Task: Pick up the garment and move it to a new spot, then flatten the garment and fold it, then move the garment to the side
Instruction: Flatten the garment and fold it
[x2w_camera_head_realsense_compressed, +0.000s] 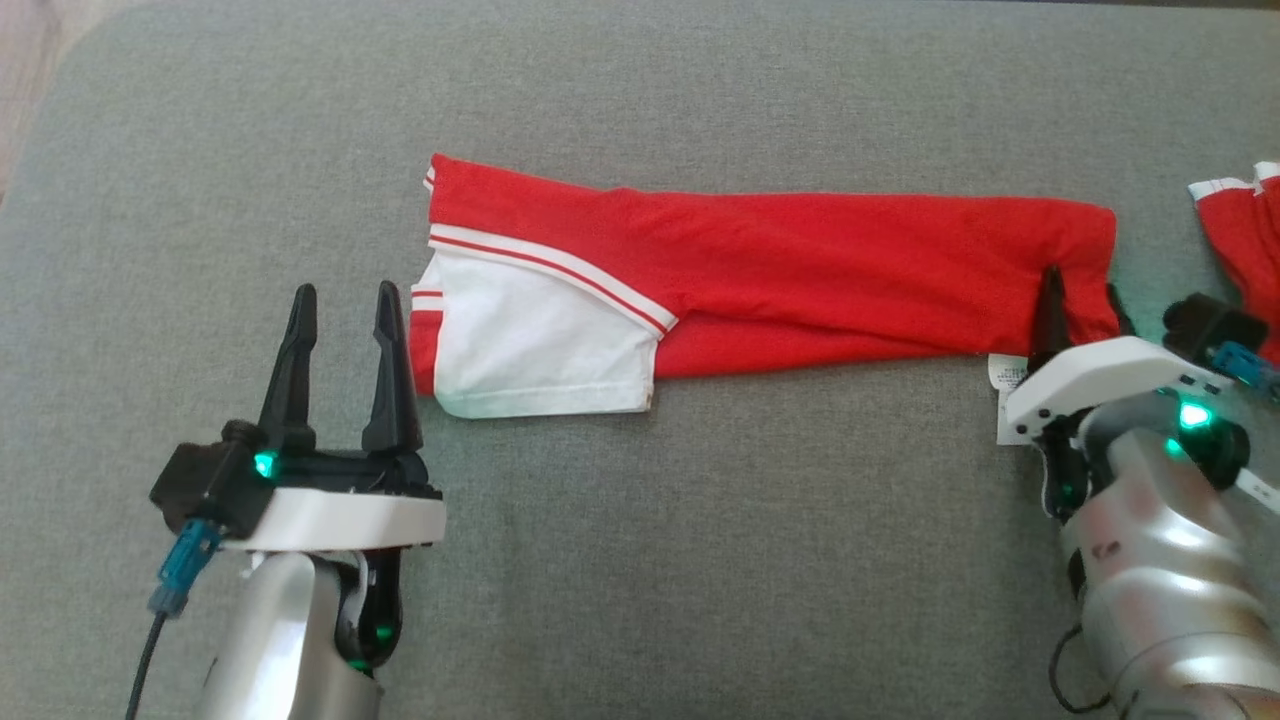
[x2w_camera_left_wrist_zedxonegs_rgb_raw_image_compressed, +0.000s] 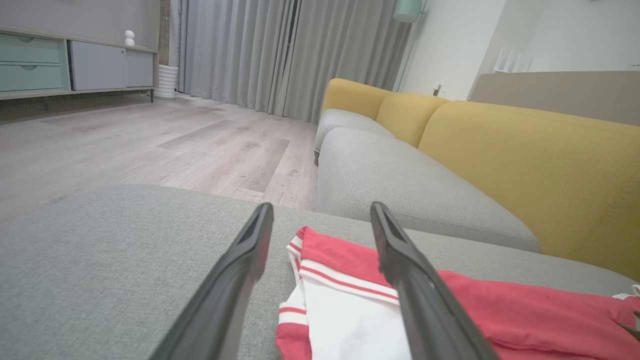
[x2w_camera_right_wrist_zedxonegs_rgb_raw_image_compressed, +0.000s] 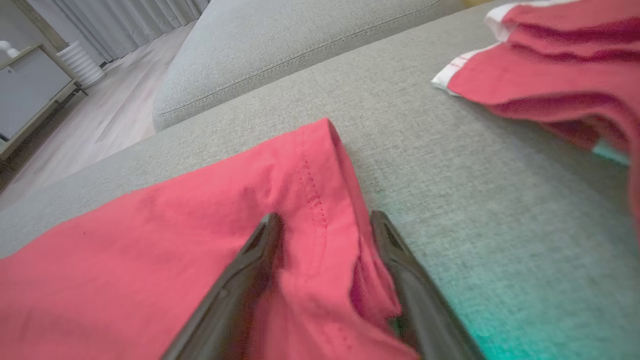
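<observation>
The garment (x2w_camera_head_realsense_compressed: 800, 270), red with a white panel and striped trim at its left end, lies folded into a long strip across the grey cushion (x2w_camera_head_realsense_compressed: 640, 560). My left gripper (x2w_camera_head_realsense_compressed: 345, 295) stands open just left of the white panel, fingers empty. The left wrist view has that gripper (x2w_camera_left_wrist_zedxonegs_rgb_raw_image_compressed: 321, 207) above the garment's striped end (x2w_camera_left_wrist_zedxonegs_rgb_raw_image_compressed: 350, 280). At the strip's right end my right gripper (x2w_camera_head_realsense_compressed: 1082, 285) straddles the lower corner. In the right wrist view its jaws (x2w_camera_right_wrist_zedxonegs_rgb_raw_image_compressed: 325, 216) are apart, with a ridge of the red garment (x2w_camera_right_wrist_zedxonegs_rgb_raw_image_compressed: 150, 250) between them.
A second red piece with white trim (x2w_camera_head_realsense_compressed: 1245, 230) lies at the far right, close to my right wrist. A white label (x2w_camera_head_realsense_compressed: 1005, 385) pokes out beside the right gripper. A yellow-backed sofa (x2w_camera_left_wrist_zedxonegs_rgb_raw_image_compressed: 525, 160) and wooden floor (x2w_camera_left_wrist_zedxonegs_rgb_raw_image_compressed: 150, 145) lie beyond the cushion.
</observation>
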